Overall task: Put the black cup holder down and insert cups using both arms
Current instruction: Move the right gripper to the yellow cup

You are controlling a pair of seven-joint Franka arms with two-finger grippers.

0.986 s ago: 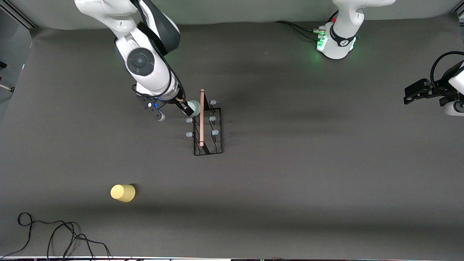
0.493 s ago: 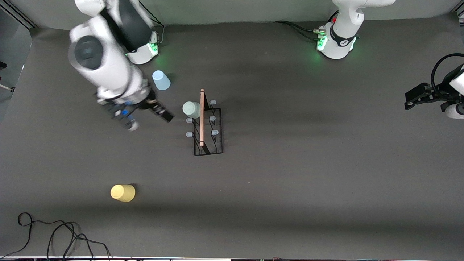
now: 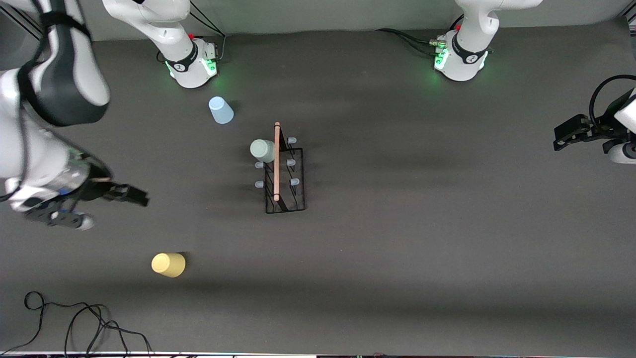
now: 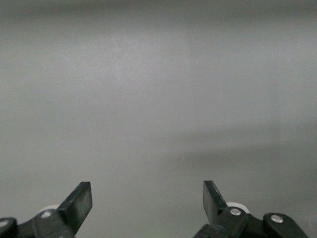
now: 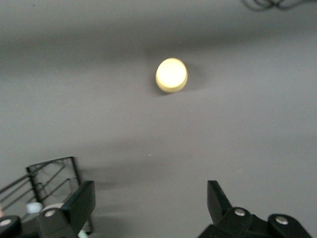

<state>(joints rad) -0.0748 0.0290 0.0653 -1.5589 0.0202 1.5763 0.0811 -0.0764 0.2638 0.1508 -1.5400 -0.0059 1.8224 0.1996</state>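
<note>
The black cup holder (image 3: 285,174) stands mid-table, its wooden rod on top; one end shows in the right wrist view (image 5: 49,179). A pale green cup (image 3: 262,150) sits upside down on one of its pegs. The light blue cup (image 3: 220,110) stands upside down near the right arm's base. The yellow cup (image 3: 168,264) (image 5: 172,75) stands upside down nearer the front camera. My right gripper (image 3: 128,194) (image 5: 148,202) hangs open and empty over bare mat toward the right arm's end. My left gripper (image 3: 566,133) (image 4: 147,198) waits open and empty over the left arm's end.
A black cable (image 3: 74,323) coils on the mat at the front corner on the right arm's end, and shows in the right wrist view (image 5: 270,4). More cables (image 3: 412,42) run to the left arm's base (image 3: 462,59). The dark mat (image 3: 422,238) covers the table.
My right gripper has left the pale green cup on the rack's peg and swung away toward the right arm's end of the table. The left arm has barely moved.
</note>
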